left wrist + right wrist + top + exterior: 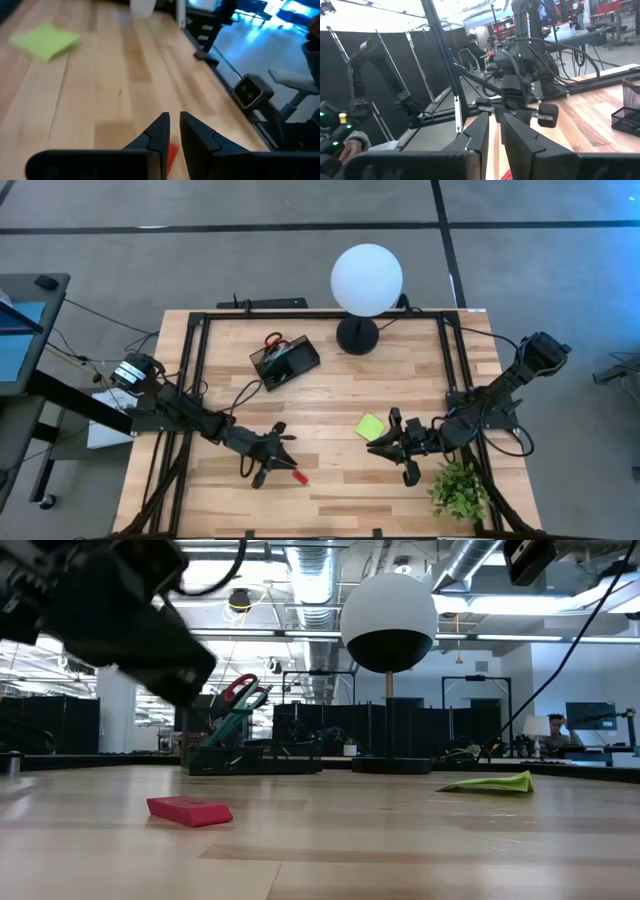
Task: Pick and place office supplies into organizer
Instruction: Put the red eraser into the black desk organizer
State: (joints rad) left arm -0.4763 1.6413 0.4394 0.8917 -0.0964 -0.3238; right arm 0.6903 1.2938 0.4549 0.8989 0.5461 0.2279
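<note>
A small red piece (298, 476) lies flat on the wooden table, left of centre toward the near edge. My left gripper (287, 452) hovers just above and beside it, shut and holding nothing; in its wrist view the red piece (172, 153) shows below the fingertips (161, 131). A lime-green sticky-note pad (370, 426) lies flat near the middle. Right of the pad, my right gripper (374, 447) waits level above the table, shut and holding nothing. The black organizer (285, 362) stands at the far middle, with red-handled scissors (272, 340) upright in it.
A white globe lamp (366, 278) on a round black base (357, 335) stands right of the organizer at the far edge. A small green plant (458, 488) sits at the near right corner. Black frame rails (195, 350) run along the table's left and right sides.
</note>
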